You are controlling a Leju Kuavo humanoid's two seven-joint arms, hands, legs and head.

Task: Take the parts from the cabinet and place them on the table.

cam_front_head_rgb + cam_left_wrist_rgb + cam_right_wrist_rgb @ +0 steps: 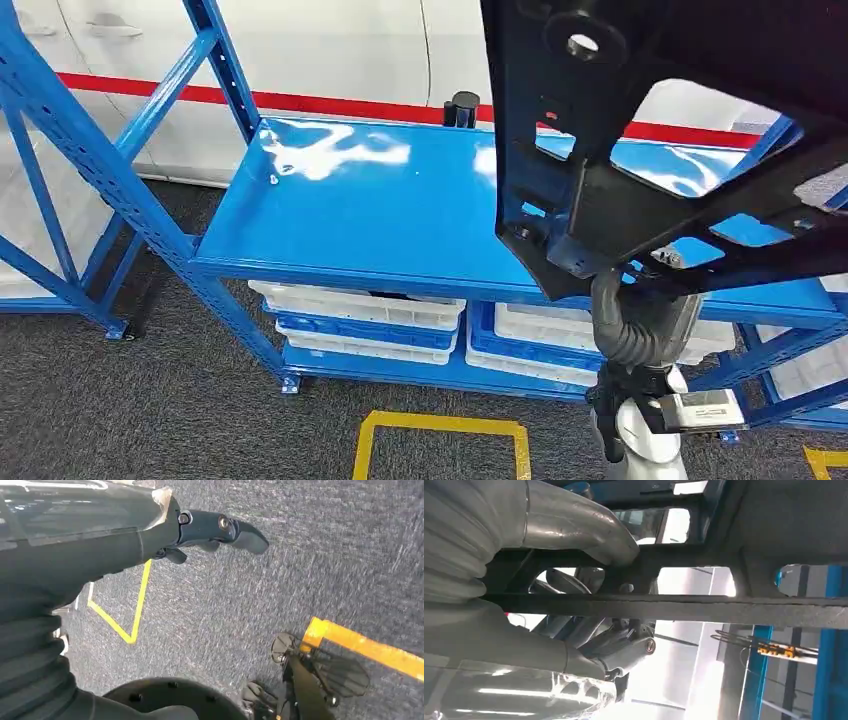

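The right hand (589, 575) grips a large black part (680, 150), a flat frame with several cut-out openings and a round hole near one corner. In the right wrist view the thumb lies over one bar of the part (704, 607) and the darker fingers close beneath it. In the head view the part is held high and close to the camera, above the right end of the blue shelf (380, 210) of a blue rack. The right arm (640, 330) rises to it from below.

The left hand (210, 532) hangs over the grey carpet floor (300, 570) and holds nothing; its fingers appear extended, though the blurred view leaves their spread uncertain. Yellow tape lines (132, 610) mark the floor.

White bins (360, 305) sit on the lower level of the rack. A small black cylinder (461, 108) stands at the shelf's rear edge.
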